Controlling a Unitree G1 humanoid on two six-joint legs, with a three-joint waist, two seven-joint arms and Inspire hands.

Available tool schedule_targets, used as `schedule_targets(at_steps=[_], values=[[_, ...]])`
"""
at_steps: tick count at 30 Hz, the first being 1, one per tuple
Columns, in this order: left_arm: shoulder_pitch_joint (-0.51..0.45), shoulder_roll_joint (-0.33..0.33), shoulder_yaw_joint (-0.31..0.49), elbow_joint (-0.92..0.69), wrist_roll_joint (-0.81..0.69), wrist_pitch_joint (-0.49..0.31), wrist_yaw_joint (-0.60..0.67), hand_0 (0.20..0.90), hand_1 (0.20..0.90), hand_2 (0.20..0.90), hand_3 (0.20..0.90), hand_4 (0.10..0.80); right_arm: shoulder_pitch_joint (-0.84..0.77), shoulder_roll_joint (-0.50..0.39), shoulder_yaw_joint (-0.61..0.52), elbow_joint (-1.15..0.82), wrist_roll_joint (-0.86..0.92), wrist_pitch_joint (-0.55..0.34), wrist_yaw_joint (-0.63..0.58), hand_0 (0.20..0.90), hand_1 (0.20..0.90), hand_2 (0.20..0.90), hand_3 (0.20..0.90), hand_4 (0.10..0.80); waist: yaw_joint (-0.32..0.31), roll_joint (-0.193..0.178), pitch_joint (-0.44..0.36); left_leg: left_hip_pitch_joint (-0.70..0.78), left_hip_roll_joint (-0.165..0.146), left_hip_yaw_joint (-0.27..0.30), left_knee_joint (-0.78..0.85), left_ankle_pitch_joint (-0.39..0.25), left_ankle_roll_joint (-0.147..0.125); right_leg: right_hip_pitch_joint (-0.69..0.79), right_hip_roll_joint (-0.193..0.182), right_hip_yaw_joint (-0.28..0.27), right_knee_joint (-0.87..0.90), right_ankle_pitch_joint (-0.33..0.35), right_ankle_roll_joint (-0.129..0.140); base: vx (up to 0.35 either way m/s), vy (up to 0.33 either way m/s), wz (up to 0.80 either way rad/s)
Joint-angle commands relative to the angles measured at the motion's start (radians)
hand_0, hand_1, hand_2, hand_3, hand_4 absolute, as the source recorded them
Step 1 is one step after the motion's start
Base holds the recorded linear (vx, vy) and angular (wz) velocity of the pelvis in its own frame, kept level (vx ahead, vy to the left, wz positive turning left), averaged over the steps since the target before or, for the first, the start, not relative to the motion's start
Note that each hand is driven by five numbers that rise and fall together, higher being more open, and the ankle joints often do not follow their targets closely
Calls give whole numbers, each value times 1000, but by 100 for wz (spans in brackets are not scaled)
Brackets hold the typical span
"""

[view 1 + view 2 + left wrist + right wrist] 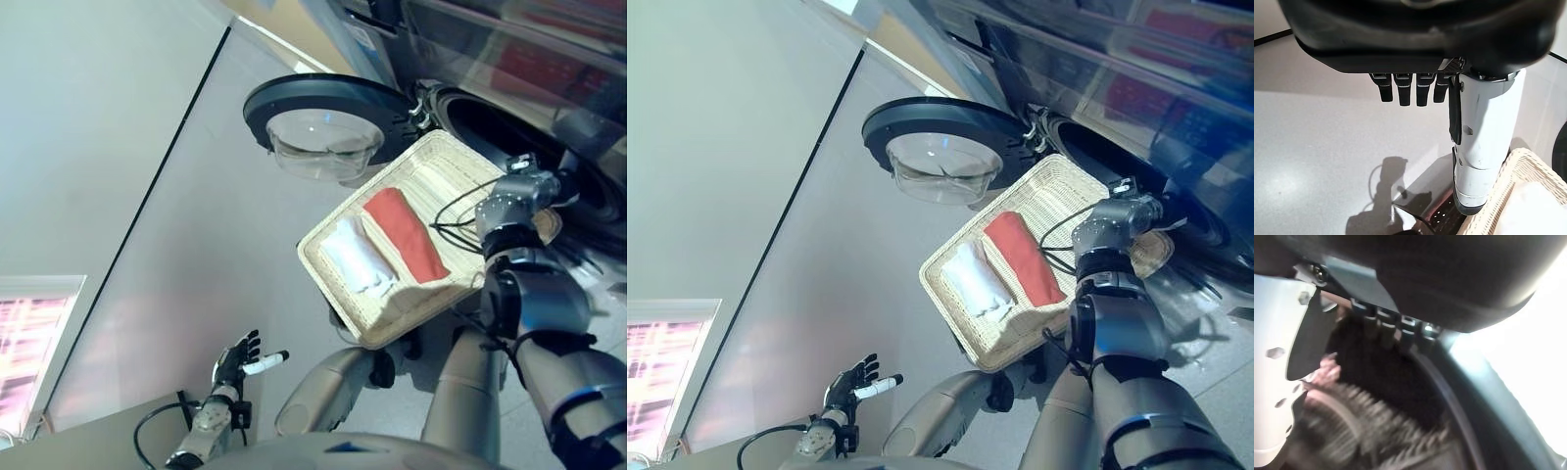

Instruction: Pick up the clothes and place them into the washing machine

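the right hand [1376,308] reaches into the washing machine [509,127] drum, fingers straight and empty, while red cloth [405,233] and white cloth [358,257] lie in the wicker basket [431,162] beside the machine's open door [323,122], and the left hand [238,360] hangs spread, well apart from the machine.

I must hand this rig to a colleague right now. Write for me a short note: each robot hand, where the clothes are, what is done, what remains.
Left robot hand: open, empty, low at the robot's left, away from the work.
Right robot hand: reaching into the washing machine opening; fingers look straight, and whether it holds anything cannot be told.
Machine door: open.
Wicker basket sits before the opening; a red cloth and a white cloth lie folded in it, side by side.
Done: cannot confirm any garment is inside the drum.
Left: both cloths must still go into the machine.
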Motion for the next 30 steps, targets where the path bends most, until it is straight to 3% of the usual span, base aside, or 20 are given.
schedule_targets(at_steps=[1, 6, 9, 15, 18, 23, 30], values=[[-22, 49, 36, 92, 12, -16, 60, 900, 900, 900, 900, 800, -22, -8, 83, 2, -89, 25, 10, 900, 900, 900, 900, 800, 18, 19, -58, -104, -18, -1, 60, 0, -55, 62, 25, -48, -35, -11, -37, 0, 0, 0], [-18, 45, 43, 93, 3, -19, 59, 900, 900, 900, 900, 800, 1, 16, 98, -21, -92, 26, 25, 900, 900, 900, 900, 800, 14, 9, -51, -107, -15, 2, 60, 3, -55, 64, 28, -50, -41, -7, -37, 0, 0, 0], [-19, 50, 46, 103, 8, -14, 60, 900, 900, 900, 900, 800, -16, -16, 108, 41, -127, 53, -6, 900, 900, 900, 900, 800, 12, 2, -50, -109, -14, 1, 62, 2, -56, 63, 29, -52, -43, -6, -39, 0, 0, 0], [-33, 68, 64, 90, 46, -14, 59, 900, 900, 900, 900, 800, -29, -24, 228, 150, -230, 166, 53, 900, 900, 900, 900, 800, 20, -26, -48, -118, -7, 0, 71, 4, -57, 64, 35, -57, -47, 2, -44, 0, 0, 0], [-29, 84, 85, 70, 64, -9, 38, 900, 900, 900, 900, 800, -17, -21, 356, 175, -380, 265, 138, 900, 900, 900, 900, 800, 24, -50, -43, -122, 0, 0, 72, 10, -57, 68, 39, -61, -60, 15, -46, -20, -22, -1], [-33, 93, 113, 78, 91, 6, 20, 900, 900, 900, 900, 800, 2, 1, 473, 235, -583, 341, 182, 900, 900, 900, 900, 800, 28, -76, -44, -115, 6, -7, 71, 14, -57, 82, 43, -71, -76, 26, -48, -9, -23, 3], [-53, 91, 141, 102, 111, 6, 31, 900, 900, 900, 900, 800, 84, 53, 521, 240, -786, 365, 162, 900, 900, 900, 900, 800, 21, -129, -27, -75, 18, -32, 41, 28, -62, 148, 48, -102, -151, 58, -40, 2, -52, 7]])
